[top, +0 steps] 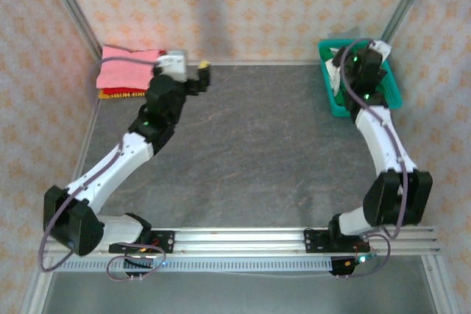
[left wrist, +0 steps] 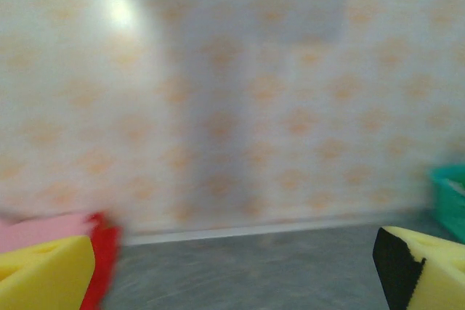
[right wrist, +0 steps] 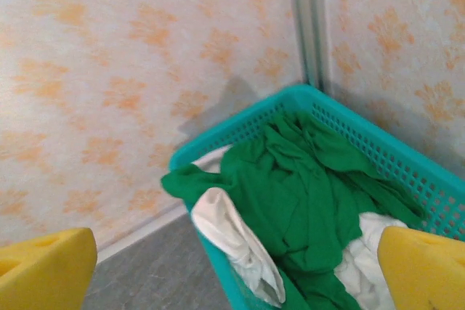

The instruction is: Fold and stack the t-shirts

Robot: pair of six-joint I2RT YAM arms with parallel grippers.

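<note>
Three folded t-shirts sit stacked flat in the far left corner of the table (top: 257,145). The pink t-shirt (top: 129,65) is on top, the red t-shirt (top: 118,91) lies below it, and the yellow-orange t-shirt (top: 121,95) shows as a thin strip along the near edge. The cloth is soft and matte, and the stack's edges are roughly squared, close against the left wall.

My left gripper (top: 202,71) hovers just right of that stack, near the far wall, with its fingers spread wide and holding nothing. In my left wrist view the blunt yellow pads (left wrist: 43,274) frame bare tabletop, with blurred pink and red cloth just behind the left pad.

The tabletop is dark grey, slate-patterned and smooth. Its whole middle lies open between my two arms, from the ribbed aluminium rail (top: 243,237) at the near edge to the papered wall (top: 257,5) with pale orange motifs.

In the far right corner stands a teal plastic basket (right wrist: 240,132) with latticed walls, tucked against a metal post (right wrist: 305,19). The green t-shirt (right wrist: 305,201) lies crumpled in it, one fold draped over the left rim, with white cloth (right wrist: 232,237) bunched beside it. My right gripper (right wrist: 232,266) hangs above the basket, fingers wide apart, gripping nothing.
</note>
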